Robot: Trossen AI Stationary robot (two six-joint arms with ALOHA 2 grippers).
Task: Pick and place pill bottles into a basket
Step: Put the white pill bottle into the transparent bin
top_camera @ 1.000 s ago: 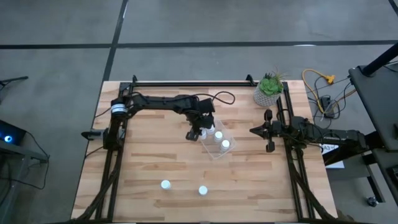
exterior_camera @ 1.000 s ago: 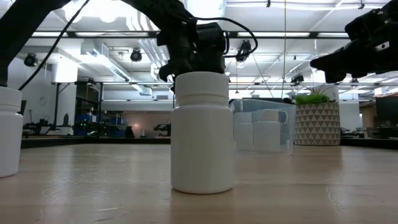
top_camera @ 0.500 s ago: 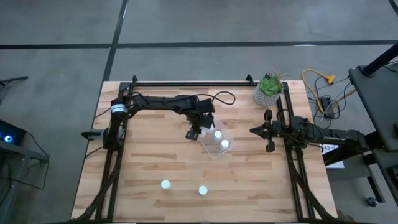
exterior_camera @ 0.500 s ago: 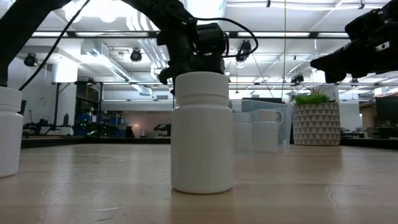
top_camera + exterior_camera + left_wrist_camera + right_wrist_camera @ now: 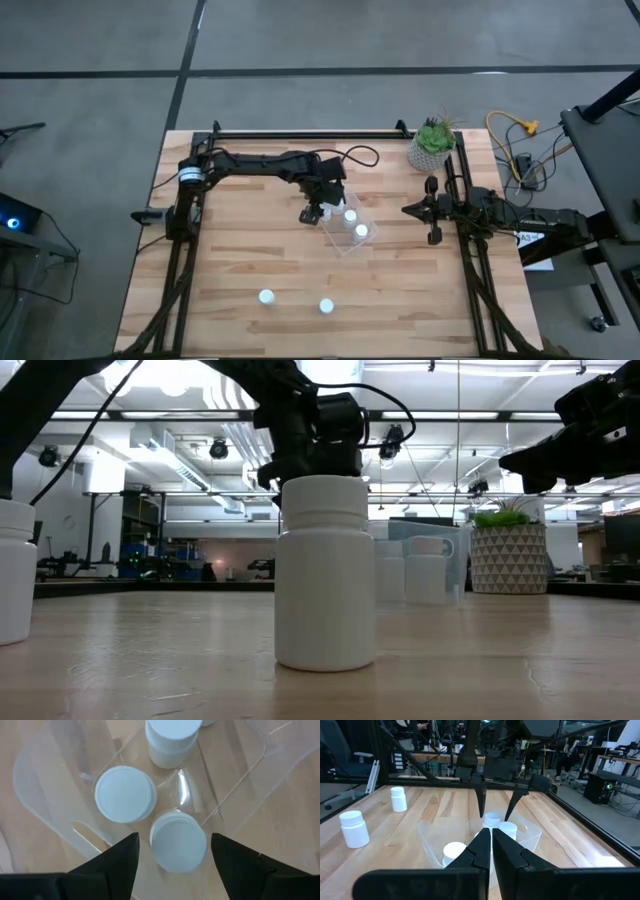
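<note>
Jaws of the left gripper stand parted above the basket, straddling a pill bottle that sits upright inside it, apparently just let go. To finish this release well, the arm should lift straight up, keeping both fingers clear of the cap and the clear wall so nothing tips. The right gripper waits near the desk's right side, its jaws closed on nothing. By count: four bottles in the basket, two more standing well apart near the front edge, one basket, two arms.
</note>
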